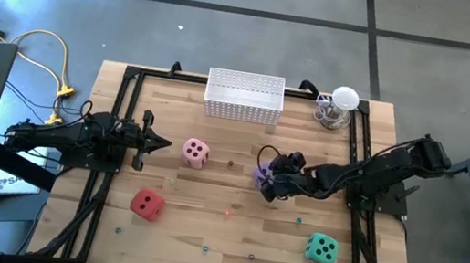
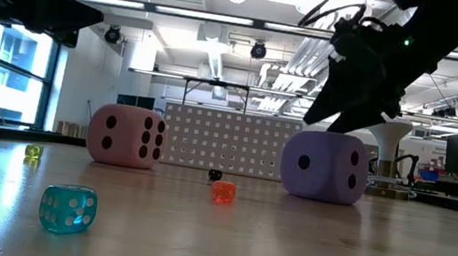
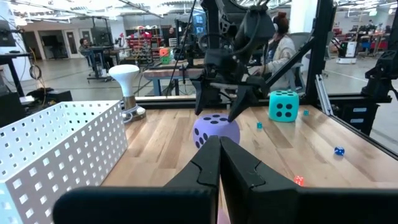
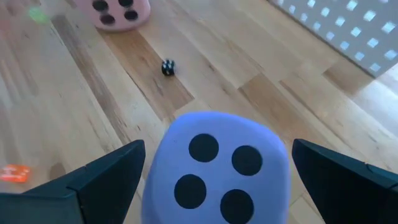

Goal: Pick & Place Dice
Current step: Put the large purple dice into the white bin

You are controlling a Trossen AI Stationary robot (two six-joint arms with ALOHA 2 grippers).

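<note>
While the left tool [image 1: 158, 144] waits with fingers pressed together at the centre left of the high view, the right tool [image 1: 267, 180] hangs with fingers spread wide apart on both sides of the purple die [image 4: 217, 168], which sits on the desk [image 1: 203, 224] right of centre.

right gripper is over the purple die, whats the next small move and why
Probably lower a little further, then close. The right gripper is open, its fingers standing either side of the purple die, which sits on the table; in the low view the gripper appears to reach only the die's top. The left gripper waits shut.
</note>
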